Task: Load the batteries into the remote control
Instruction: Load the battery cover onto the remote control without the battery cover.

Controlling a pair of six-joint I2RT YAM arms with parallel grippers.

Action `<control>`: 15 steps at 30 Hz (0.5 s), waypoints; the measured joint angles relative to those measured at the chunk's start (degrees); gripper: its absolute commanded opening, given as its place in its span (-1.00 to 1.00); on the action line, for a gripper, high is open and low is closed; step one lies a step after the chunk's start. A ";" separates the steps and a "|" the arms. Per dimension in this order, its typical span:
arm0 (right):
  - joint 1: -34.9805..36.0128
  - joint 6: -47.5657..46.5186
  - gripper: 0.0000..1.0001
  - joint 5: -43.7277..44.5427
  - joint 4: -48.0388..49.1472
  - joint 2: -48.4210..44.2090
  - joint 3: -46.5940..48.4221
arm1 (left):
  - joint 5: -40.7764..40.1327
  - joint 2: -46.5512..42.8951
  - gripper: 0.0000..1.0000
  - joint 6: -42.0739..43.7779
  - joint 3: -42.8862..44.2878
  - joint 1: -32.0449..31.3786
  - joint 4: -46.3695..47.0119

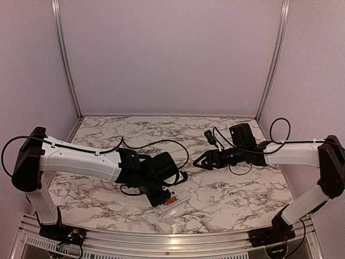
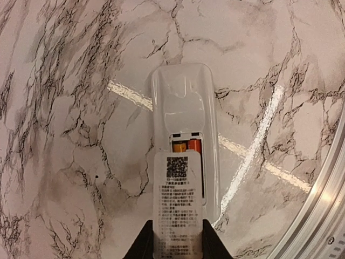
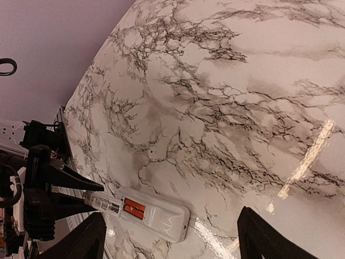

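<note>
The remote control [image 2: 185, 116] lies back-up on the marble table, near the front edge [image 1: 179, 200]. Two orange-red batteries [image 2: 186, 145] sit side by side in its recess, also seen in the right wrist view [image 3: 135, 208]. My left gripper [image 2: 178, 245] is shut on a white battery cover [image 2: 178, 202] with a printed code label. The cover overlaps the near part of the recess, so only the batteries' far ends show. My right gripper [image 1: 200, 161] hovers open and empty to the right of the remote [image 3: 156, 215], well apart from it.
A metal rail [image 1: 161, 237] runs along the table's front edge, close to the remote. Purple walls enclose the table at the back and sides. Black cables [image 1: 161, 143] trail from both arms over the marble.
</note>
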 measured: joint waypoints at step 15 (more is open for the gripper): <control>-0.04 0.81 0.53 -3.80 0.20 3.39 -1.11 | 1.55 6.10 -0.69 -0.39 6.29 -0.02 -7.04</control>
